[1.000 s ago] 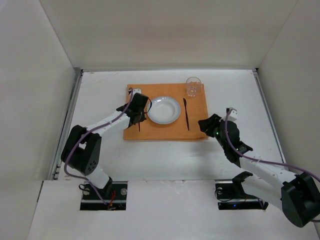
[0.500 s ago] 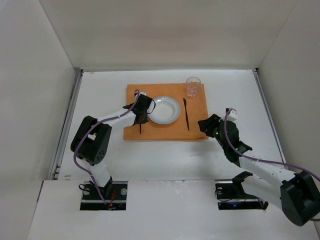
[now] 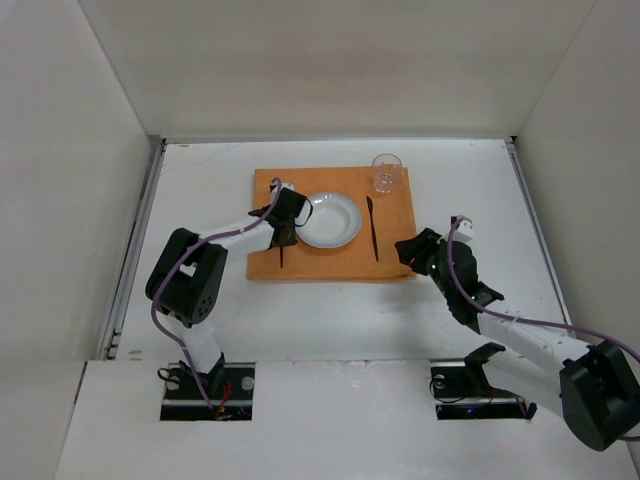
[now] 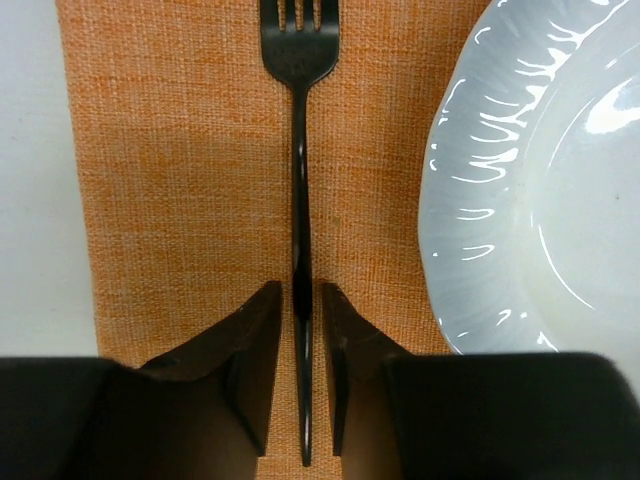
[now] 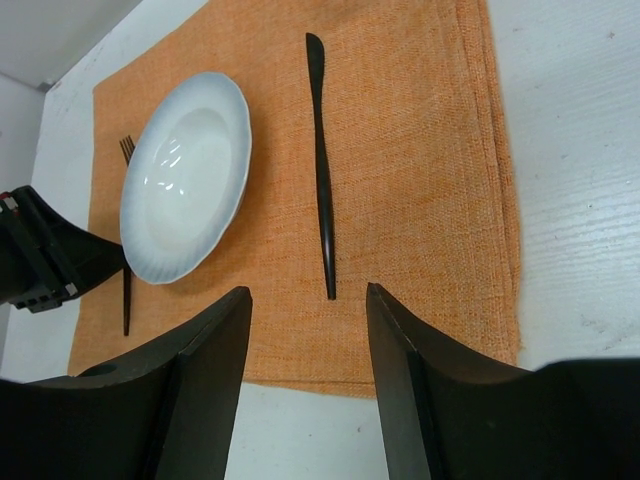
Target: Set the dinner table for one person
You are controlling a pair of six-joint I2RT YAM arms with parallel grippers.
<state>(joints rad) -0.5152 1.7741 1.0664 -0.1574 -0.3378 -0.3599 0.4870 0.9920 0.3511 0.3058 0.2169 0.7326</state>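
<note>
An orange mat lies on the white dinner table. On it are a white plate, a black knife to the plate's right, a clear glass at the far right corner, and a black fork to the plate's left. My left gripper is low over the fork. In the left wrist view the fork lies flat on the mat, its handle between the slightly parted jaws with a thin gap on each side. My right gripper is open and empty above the mat's near right corner.
Metal rails run along the table's side edges, with white walls around the table. In the right wrist view the knife, plate and fork lie ahead of the open fingers, with bare table to the right of the mat.
My left gripper shifted slightly right and toward the plate, with its arm swinging in. The fork lies on the mat left of the plate. My right arm barely moved.
</note>
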